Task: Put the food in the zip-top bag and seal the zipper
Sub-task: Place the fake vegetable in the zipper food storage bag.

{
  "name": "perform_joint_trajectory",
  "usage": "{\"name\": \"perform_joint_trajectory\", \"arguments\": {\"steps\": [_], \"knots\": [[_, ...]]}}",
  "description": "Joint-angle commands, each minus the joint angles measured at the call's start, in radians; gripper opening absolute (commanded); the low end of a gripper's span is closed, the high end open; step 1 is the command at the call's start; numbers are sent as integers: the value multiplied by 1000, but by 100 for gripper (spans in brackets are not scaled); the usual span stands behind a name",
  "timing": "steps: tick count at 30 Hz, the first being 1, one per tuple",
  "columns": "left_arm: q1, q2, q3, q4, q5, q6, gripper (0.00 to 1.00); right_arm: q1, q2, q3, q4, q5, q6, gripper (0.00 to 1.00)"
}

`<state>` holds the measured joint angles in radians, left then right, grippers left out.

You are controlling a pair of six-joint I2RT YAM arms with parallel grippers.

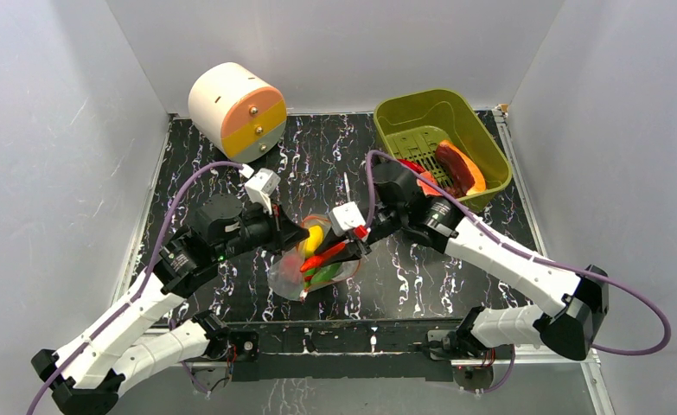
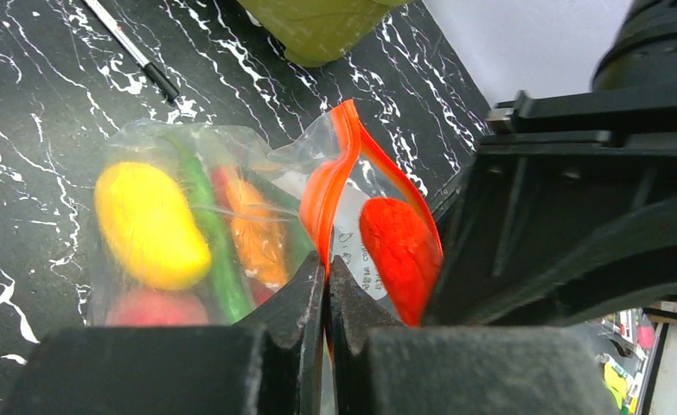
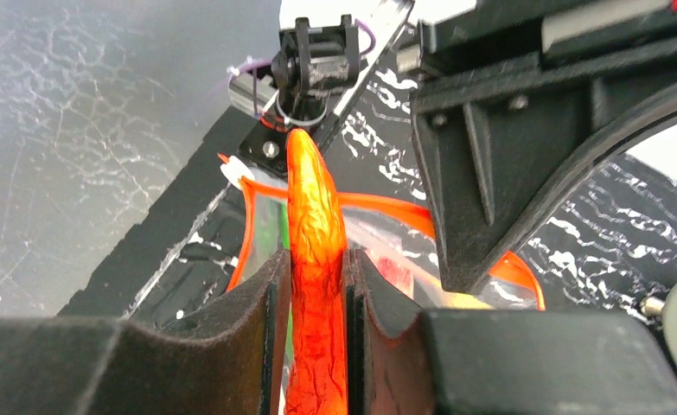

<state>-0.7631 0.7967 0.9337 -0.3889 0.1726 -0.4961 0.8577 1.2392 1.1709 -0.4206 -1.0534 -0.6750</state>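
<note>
Orange-red chili point(image 3: 316, 251) sits clamped in the narrowly parted right jaws, tip at the mouth of the zip-top bag point(image 1: 290, 280), whose zipper point(image 2: 345, 147) edge is nipped by the fully closed left jaws. I judge the right jaws should push it well past the strip, beside the yellow piece point(image 2: 149, 225) and green pepper point(image 2: 209, 225), before releasing, while the left jaws hold the mouth up. Under both jaws: black, white-veined tabletop point(image 1: 404, 294), white walls around, an olive tub point(image 1: 486, 143) beyond the right jaws
</note>
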Motion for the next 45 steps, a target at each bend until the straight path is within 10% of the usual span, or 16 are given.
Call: {"name": "perform_joint_trajectory", "arguments": {"steps": [1, 20, 32, 45], "knots": [[-2, -17, -2, 42, 64, 13, 0, 9, 19, 62, -103, 58, -146, 8], [-2, 20, -2, 63, 158, 13, 0, 45, 56, 48, -267, 298, -276, 16], [-2, 24, -15, 82, 94, -22, 0, 57, -120, 18, -211, 310, -72, 67], [-2, 94, 16, 134, 77, -49, 0, 79, -206, -174, -56, 334, 174, 51]]}}
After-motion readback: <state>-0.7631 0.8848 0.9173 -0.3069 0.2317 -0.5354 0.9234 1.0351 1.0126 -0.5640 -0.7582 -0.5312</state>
